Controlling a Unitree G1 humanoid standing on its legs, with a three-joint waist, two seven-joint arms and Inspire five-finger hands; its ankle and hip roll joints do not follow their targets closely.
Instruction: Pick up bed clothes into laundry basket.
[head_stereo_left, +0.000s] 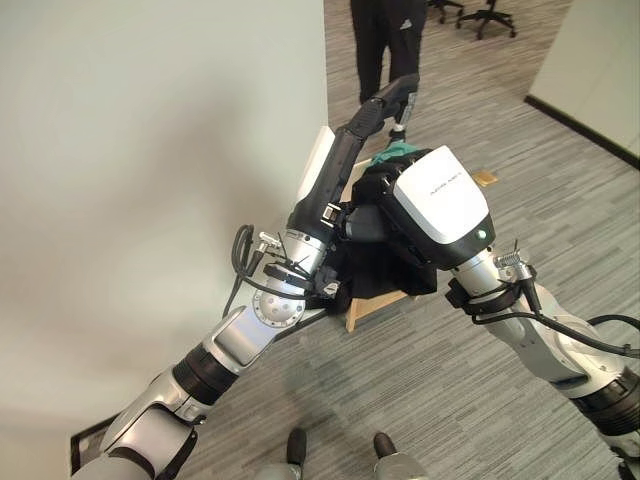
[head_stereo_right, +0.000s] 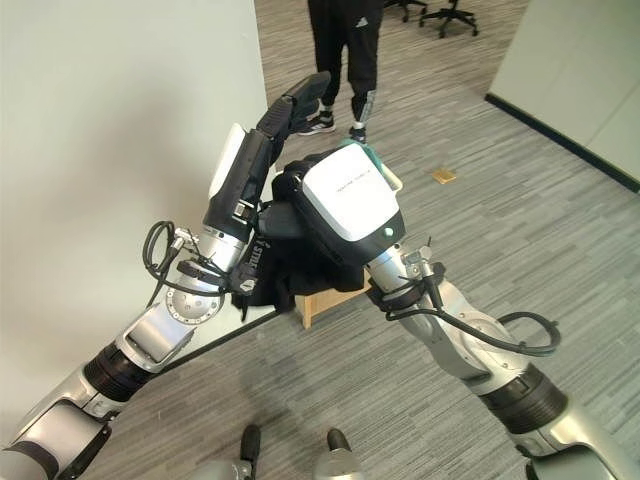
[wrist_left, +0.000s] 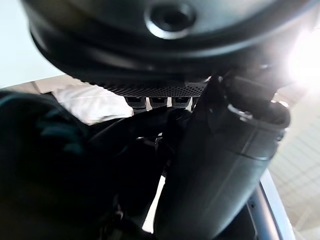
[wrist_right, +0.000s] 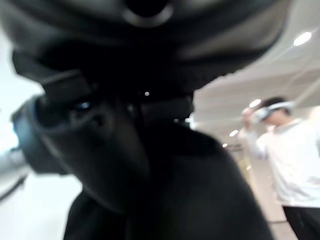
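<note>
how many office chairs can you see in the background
2: one chair at the top edge of the left eye view, right of the standing person, another just left of it. More may be hidden out of frame.

A grey carpeted floor (head_stereo_left: 420, 390) fills the lower and right parts of the head views. A light wooden frame (head_stereo_left: 362, 306) stands on it at centre frame, against a pale wall, with dark cloth (head_stereo_left: 385, 270) held in front of it by the right hand. A small tan piece (head_stereo_right: 443, 175) lies on the carpet at upper right.
</note>
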